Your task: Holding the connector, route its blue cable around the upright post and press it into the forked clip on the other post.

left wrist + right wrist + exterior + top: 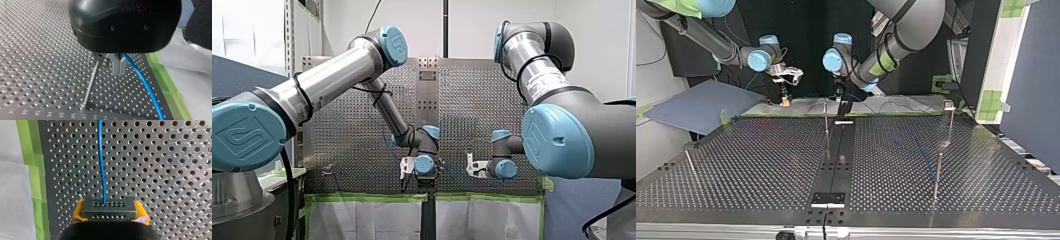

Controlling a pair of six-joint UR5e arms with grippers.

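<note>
In the right wrist view my right gripper [109, 213] has its yellow pads [77, 211] shut on the black connector [109, 208]. The blue cable [101, 157] runs straight ahead from it over the perforated plate. In the left wrist view my left gripper [119, 72] has its metal fingers shut on the blue cable [146, 85], which trails off behind them. A thin post [90, 82] with a forked clip [98, 57] stands just beside those fingers, and the cable is outside the fork. In the top view both grippers, right [784, 99] and left [842, 101], hang low at the table's far edge.
Further thin posts stand on the table in the top view: one near the middle [826, 125], two at the right [951, 120] [937, 170] and one at the left [690, 162]. Green tape [35, 175] edges the plate, with white sheet beyond it.
</note>
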